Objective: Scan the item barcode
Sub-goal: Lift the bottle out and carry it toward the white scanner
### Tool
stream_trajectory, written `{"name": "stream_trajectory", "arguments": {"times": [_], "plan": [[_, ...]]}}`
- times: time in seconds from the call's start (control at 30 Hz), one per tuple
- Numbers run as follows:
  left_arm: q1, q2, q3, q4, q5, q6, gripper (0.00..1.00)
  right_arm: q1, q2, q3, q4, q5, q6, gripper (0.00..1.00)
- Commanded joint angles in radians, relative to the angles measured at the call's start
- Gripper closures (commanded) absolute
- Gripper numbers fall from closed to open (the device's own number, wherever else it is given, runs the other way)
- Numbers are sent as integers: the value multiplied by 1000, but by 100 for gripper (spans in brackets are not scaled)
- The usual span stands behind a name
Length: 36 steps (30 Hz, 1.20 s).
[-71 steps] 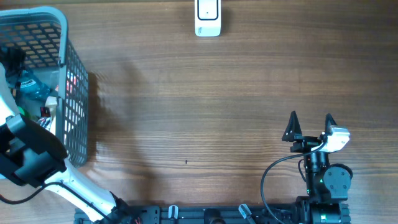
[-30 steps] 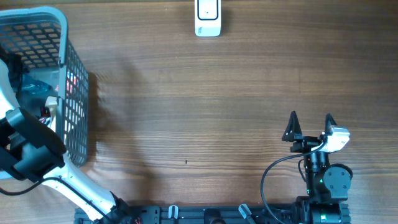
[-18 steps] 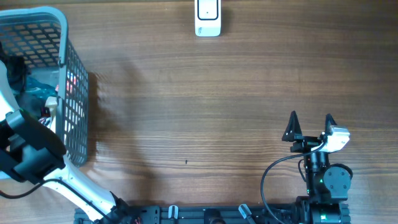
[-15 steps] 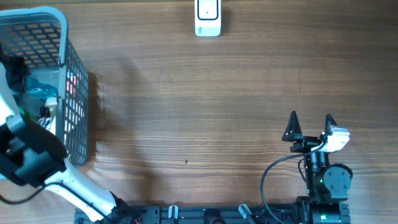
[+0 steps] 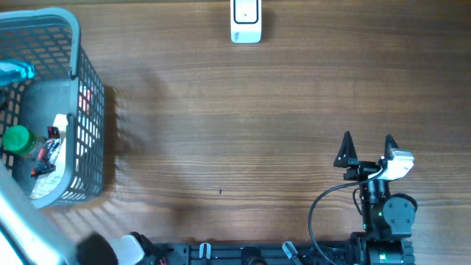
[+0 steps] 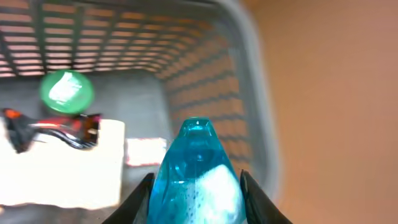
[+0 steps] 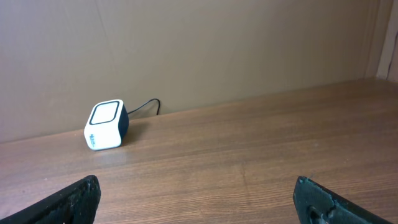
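**A:** Overhead, what has changed for you?
**B:** Your blue bottle point(image 5: 15, 71) now hangs above the basket point(image 5: 88, 110), raised off the pile. The green cap point(image 5: 16, 138) is uncovered. The scanner point(image 5: 246, 20) and right claw point(image 5: 366, 145), fingers apart, haven't moved.
**A:** Left wrist?
**B:** Your left claw point(image 6: 198, 202) is clamped on the bottle, over the basket.
**A:** Right wrist?
**B:** The scanner sits on the surface point(image 7: 249, 155), well ahead of your spread claw.
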Motion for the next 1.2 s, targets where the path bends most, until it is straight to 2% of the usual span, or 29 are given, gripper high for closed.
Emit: {"name": "stream_trajectory", "arguments": {"times": [0.0, 0.17, 0.37, 0.53, 0.7, 0.93, 1.17], "plan": [[-11, -133, 15, 26, 180, 1, 84, 4, -9, -1, 4, -16, -18, 0], [-111, -222, 15, 19, 262, -2, 85, 4, -9, -1, 4, -17, -18, 0], [-363, -193, 15, -4, 240, -2, 84, 4, -9, -1, 4, -16, -18, 0], [-568, -85, 15, -36, 81, 3, 84, 4, -9, -1, 4, -16, -18, 0], [-711, 66, 15, -92, -42, 10, 84, 4, -9, -1, 4, -16, -18, 0], [-840, 296, 15, -126, -103, 94, 82, 4, -9, -1, 4, -16, -18, 0], [-906, 484, 15, -101, -176, 179, 81, 4, -9, -1, 4, -16, -18, 0]]}}
